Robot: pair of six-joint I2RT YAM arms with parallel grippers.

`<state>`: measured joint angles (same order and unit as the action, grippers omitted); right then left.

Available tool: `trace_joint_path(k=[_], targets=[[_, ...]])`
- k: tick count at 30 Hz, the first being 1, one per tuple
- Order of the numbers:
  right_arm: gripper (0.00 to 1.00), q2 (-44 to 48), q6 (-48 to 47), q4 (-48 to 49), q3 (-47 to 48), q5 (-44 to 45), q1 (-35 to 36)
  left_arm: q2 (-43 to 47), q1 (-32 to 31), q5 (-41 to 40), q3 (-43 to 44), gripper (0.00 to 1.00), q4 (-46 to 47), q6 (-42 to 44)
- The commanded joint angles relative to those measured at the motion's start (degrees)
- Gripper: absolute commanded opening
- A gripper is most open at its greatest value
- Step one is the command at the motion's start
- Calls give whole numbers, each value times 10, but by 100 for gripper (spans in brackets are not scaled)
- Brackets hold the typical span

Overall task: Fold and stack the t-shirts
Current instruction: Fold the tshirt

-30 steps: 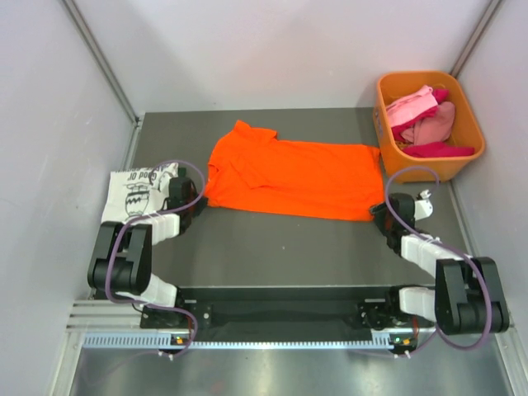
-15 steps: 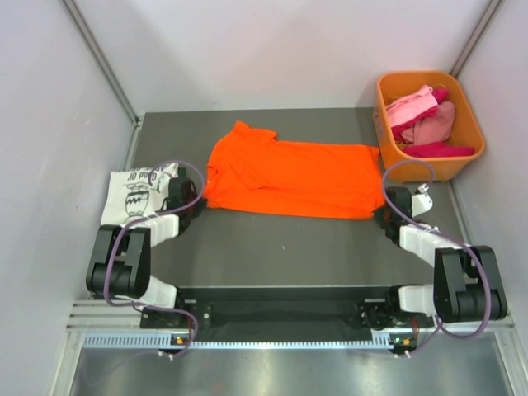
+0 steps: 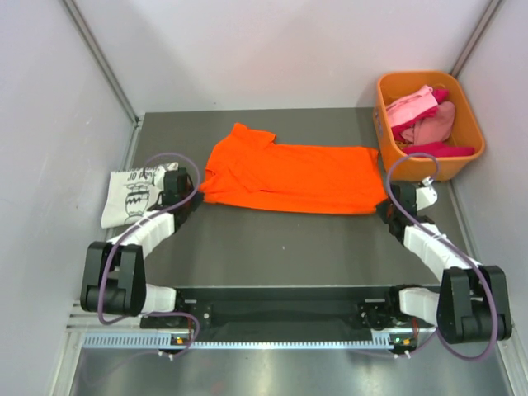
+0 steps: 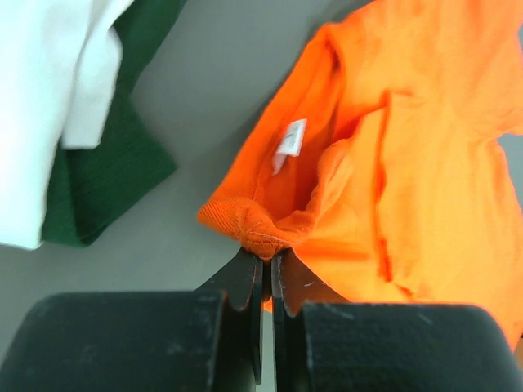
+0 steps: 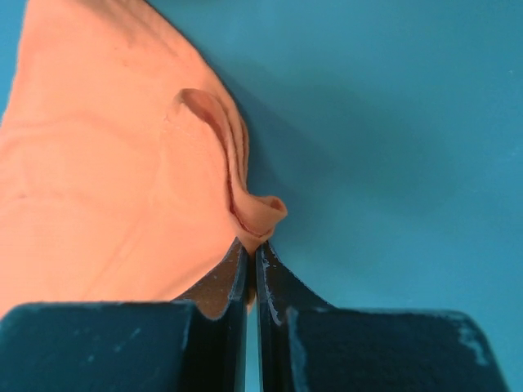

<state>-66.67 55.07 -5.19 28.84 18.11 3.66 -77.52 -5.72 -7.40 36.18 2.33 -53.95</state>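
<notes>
In the left wrist view the white t-shirt (image 4: 37, 106) runs off the top and left edges and covers part of a dark green cloth (image 4: 106, 180); the orange t-shirt (image 4: 425, 163) is cut at the right. From above, the white t-shirt's lettering is too small to read, and the bundled tees (image 3: 421, 115) in the bin (image 3: 437, 167) overlap too much to count.

I see a dark grey table (image 3: 272, 247) boxed in by plain pale walls (image 3: 272, 49) at 9, 12 and 3 o'clock; an aluminium rail (image 3: 247, 340) runs along 6 o'clock, under even, soft light.
</notes>
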Motion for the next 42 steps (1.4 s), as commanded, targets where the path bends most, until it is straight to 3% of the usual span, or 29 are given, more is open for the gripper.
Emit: trace_joint_path(k=[1,7,11,20,27,34,42], targets=[[0,12,-9,-24,58,6,3,14,3,-28,56,0,-21,13],[0,25,-32,-90,180,-4,4,20,8,-32,197,0,-138,31],[0,60,-36,-110,193,-8,3,68,8,-25,212,0,-169,46],[0,138,-22,-129,54,-23,3,185,10,-38,55,0,-192,51],[0,193,-25,-143,-9,-32,2,221,10,5,-34,0,-182,40],[0,227,-29,-174,-54,-47,3,239,9,38,-107,0,-184,31],[0,258,-26,-181,-112,-36,3,311,10,9,-150,0,-205,34]])
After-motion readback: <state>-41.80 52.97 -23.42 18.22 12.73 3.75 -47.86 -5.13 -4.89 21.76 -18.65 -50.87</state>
